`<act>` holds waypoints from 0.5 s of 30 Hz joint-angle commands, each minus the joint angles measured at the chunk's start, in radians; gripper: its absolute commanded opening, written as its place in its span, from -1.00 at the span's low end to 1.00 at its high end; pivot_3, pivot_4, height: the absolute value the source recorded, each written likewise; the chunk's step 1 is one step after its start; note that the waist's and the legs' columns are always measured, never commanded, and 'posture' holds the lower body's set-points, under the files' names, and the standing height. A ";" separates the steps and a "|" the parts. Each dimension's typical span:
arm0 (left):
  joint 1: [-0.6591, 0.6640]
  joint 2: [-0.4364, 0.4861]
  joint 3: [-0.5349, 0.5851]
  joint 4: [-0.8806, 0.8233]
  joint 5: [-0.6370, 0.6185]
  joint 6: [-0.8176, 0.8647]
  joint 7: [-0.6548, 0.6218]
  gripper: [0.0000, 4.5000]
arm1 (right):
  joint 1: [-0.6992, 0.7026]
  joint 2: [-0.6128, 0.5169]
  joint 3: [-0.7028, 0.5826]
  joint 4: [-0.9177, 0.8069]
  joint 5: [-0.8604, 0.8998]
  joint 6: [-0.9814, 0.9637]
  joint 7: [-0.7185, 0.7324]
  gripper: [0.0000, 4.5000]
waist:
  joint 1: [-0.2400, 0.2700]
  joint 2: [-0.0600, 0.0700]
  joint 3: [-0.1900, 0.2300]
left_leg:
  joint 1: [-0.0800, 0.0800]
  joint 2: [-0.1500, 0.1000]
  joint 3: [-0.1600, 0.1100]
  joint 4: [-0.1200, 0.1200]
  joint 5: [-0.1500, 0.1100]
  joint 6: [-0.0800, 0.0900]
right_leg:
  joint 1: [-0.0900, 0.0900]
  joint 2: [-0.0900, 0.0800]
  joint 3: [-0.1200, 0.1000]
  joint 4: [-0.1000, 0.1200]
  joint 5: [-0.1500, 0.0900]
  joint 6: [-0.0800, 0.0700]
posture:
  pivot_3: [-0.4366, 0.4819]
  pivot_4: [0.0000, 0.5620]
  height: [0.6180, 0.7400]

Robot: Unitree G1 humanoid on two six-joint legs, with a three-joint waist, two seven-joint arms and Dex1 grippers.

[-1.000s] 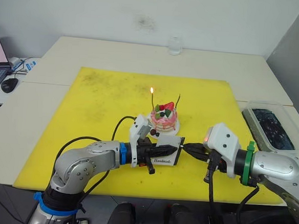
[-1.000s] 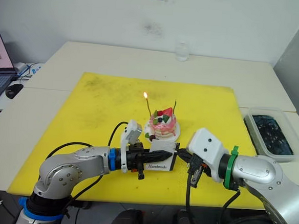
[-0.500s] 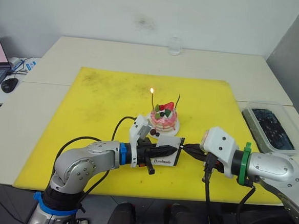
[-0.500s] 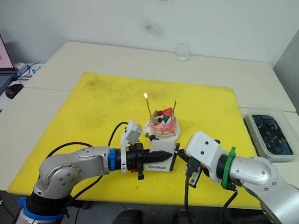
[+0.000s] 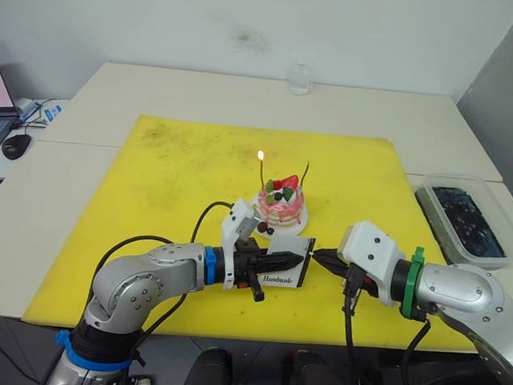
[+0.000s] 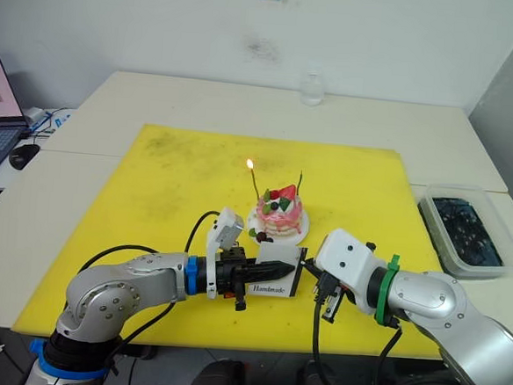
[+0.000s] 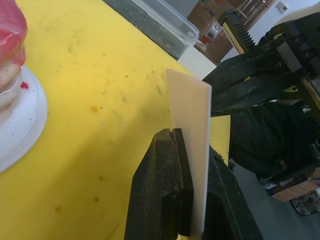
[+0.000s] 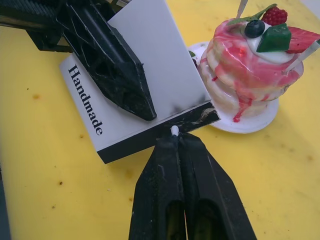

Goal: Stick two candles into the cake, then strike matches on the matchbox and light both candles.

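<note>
We're seeing left gripper clamping flat white matchbox; right gripper, closed, pinching white-tipped match against black strip.

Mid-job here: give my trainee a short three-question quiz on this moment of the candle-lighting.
1. True or false: both candles in the cake are burning.
2. What does the left gripper hold? A) a candle B) the matchbox C) the plate
3. Fill in: the white tip of the match in the right gripper rests against the matchbox's ____ strip.

Key
1. False: the candle on the robot's left carries a flame; the one on its right is unlit.
2. B
3. black
</note>
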 commanded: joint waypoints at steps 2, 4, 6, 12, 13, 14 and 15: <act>-0.011 -0.002 0.002 -0.039 -0.026 -0.012 -0.022 -1.00 | -0.010 0.000 0.022 0.003 -0.019 -0.017 -0.009 -0.98 | 0.000 0.000 0.000 | 0.000 0.000 0.000 0.000 0.000 0.000 | 0.000 0.000 0.000 0.000 0.000 0.000 | -0.05 -0.47 1.00; -0.013 -0.001 -0.004 -0.039 -0.024 -0.013 -0.029 -1.00 | -0.017 0.006 0.034 0.010 -0.025 -0.016 -0.013 -0.98 | 0.000 0.000 0.000 | 0.000 0.000 0.000 0.000 0.000 0.000 | 0.000 0.000 0.000 0.000 0.000 0.000 | -0.05 -0.47 1.00; -0.011 -0.002 -0.014 -0.037 -0.023 -0.015 -0.036 -1.00 | -0.031 0.021 0.045 0.022 -0.033 -0.016 -0.024 -0.98 | 0.000 0.000 0.000 | 0.000 0.000 0.000 0.000 0.000 0.000 | 0.000 0.000 0.000 0.000 0.000 0.000 | -0.05 -0.47 1.00; 0.019 0.005 -0.021 -0.051 -0.044 0.003 -0.053 -1.00 | -0.109 0.115 -0.061 0.101 -0.124 -0.065 -0.157 -0.98 | -0.001 0.000 0.000 | 0.000 0.000 0.000 0.000 0.000 0.000 | 0.000 0.000 0.000 0.000 0.000 0.000 | -0.05 -0.47 1.00; 0.033 0.007 -0.018 -0.058 -0.051 0.008 -0.052 -1.00 | -0.116 0.104 -0.105 0.113 -0.143 -0.077 -0.169 -0.98 | -0.001 0.000 0.000 | 0.000 0.000 0.000 0.000 0.000 0.000 | 0.000 0.000 0.000 0.000 0.000 0.000 | -0.05 -0.47 1.00; 0.048 0.007 -0.012 -0.064 -0.061 0.014 -0.048 -1.00 | -0.114 0.094 -0.152 0.119 -0.152 -0.081 -0.175 -0.98 | 0.000 0.000 0.000 | 0.000 0.000 0.001 0.000 0.000 0.000 | 0.000 0.000 0.001 0.000 0.000 0.000 | -0.05 -0.47 1.00; 0.060 0.008 -0.010 -0.069 -0.067 0.016 -0.045 -1.00 | -0.108 0.083 -0.181 0.119 -0.157 -0.082 -0.172 -0.98 | 0.000 0.000 0.000 | 0.000 -0.001 0.002 0.000 0.000 0.000 | 0.000 -0.001 0.001 0.000 0.000 0.000 | -0.05 -0.47 1.00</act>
